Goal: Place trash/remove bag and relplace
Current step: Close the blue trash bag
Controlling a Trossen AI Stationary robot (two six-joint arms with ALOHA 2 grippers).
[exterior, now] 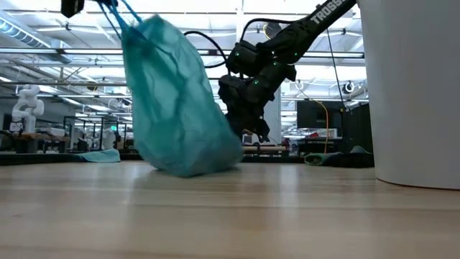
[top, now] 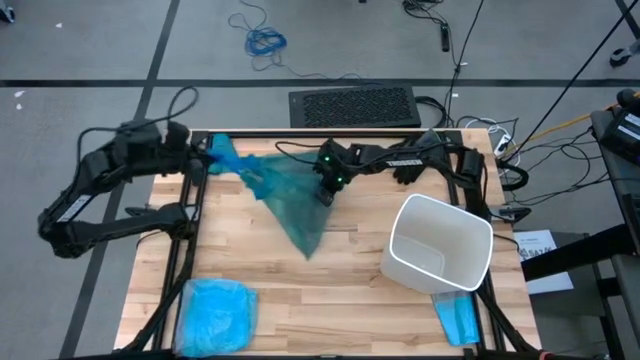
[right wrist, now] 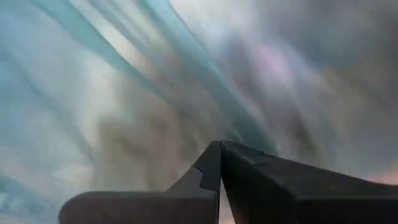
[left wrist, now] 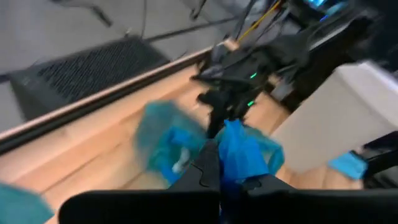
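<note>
Between both arms' closed fingers, the teal bag (top: pixel 285 190), stretched taut.

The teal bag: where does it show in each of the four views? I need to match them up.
High view: teal bag stretched across the table's far middle, between both grippers.
Low view: it hangs left of centre, its bottom at the tabletop.
Left wrist view: bunched plastic just beyond the left gripper's fingers.
Right wrist view: it fills the picture.
Shared landmark: the white bin, absent only from the right wrist view.
</note>
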